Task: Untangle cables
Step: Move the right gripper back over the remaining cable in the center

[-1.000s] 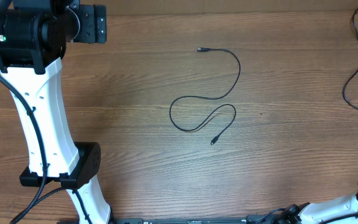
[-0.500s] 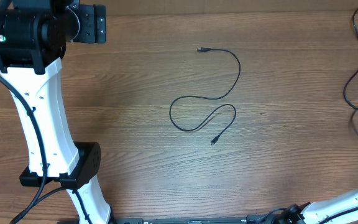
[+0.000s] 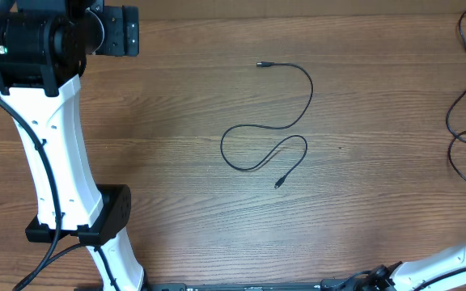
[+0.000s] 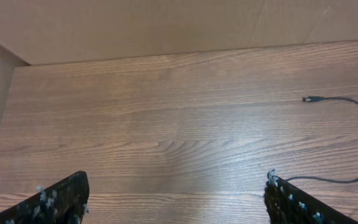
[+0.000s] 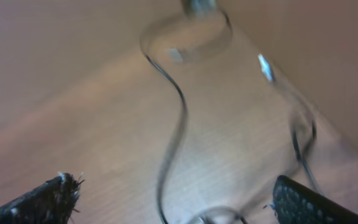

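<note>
At the centre of the brown wooden table [image 3: 176, 121], one thin black cable [image 3: 311, 90] lies curved; further thin black cables [image 3: 462, 97] lie at 3 o'clock. Left pincer [image 4: 176, 190] and right pincer [image 5: 176, 190] both gape, released.

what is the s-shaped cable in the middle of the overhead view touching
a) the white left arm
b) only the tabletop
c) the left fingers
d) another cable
b: the cable lies loose on the table, both plug ends free, with nothing gripping or crossing it.
</note>
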You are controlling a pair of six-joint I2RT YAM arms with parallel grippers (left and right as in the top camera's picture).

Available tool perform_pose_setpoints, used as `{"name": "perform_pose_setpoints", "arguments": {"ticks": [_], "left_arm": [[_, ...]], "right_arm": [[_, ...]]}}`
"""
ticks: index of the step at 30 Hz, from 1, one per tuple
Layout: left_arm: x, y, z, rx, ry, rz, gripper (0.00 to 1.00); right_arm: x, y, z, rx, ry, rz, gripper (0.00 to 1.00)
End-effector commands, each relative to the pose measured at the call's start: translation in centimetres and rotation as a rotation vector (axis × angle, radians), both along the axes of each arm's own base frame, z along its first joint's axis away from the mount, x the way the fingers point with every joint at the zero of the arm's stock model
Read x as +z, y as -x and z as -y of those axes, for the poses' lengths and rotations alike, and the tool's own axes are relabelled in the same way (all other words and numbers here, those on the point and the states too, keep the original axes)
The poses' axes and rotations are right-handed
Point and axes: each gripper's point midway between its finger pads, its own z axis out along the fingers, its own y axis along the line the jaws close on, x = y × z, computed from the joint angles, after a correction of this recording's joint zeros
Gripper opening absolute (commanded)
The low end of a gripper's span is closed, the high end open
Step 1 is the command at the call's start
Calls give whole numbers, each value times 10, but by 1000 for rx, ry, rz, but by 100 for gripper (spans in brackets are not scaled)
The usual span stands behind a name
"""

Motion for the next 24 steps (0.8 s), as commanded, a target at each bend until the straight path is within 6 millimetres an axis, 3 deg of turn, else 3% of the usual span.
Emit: {"name": "perform_pose_setpoints", "arguments": {"ticks": [1,4,6,8,11,15,18,24], "left_arm": [[-8,-6,2,-21,-6,-20,89],[-11,-8,3,-22,-7,-26,89],[-14,-10,3,-21,-8,-35,90],[-19,-13,3,-22,-8,-47,89],[-25,-17,3,-21,-9,-63,89],[-33,-22,4,-22,-11,-81,90],[-33,-23,5,-24,-10,-80,83],[-30,-25,5,-31,-24,-64,86]], "right_arm": [[164,-9,-55,94,186,247,100],[202,-19,-83,123,244,282,100],[203,-30,-97,133,249,278,100],[190,-41,-111,149,228,238,100],[160,-54,-140,203,160,160,99],[112,-70,-200,328,46,46,91],[69,-77,-261,447,-31,-59,91],[-17,-73,-381,689,-102,-215,91]]}}
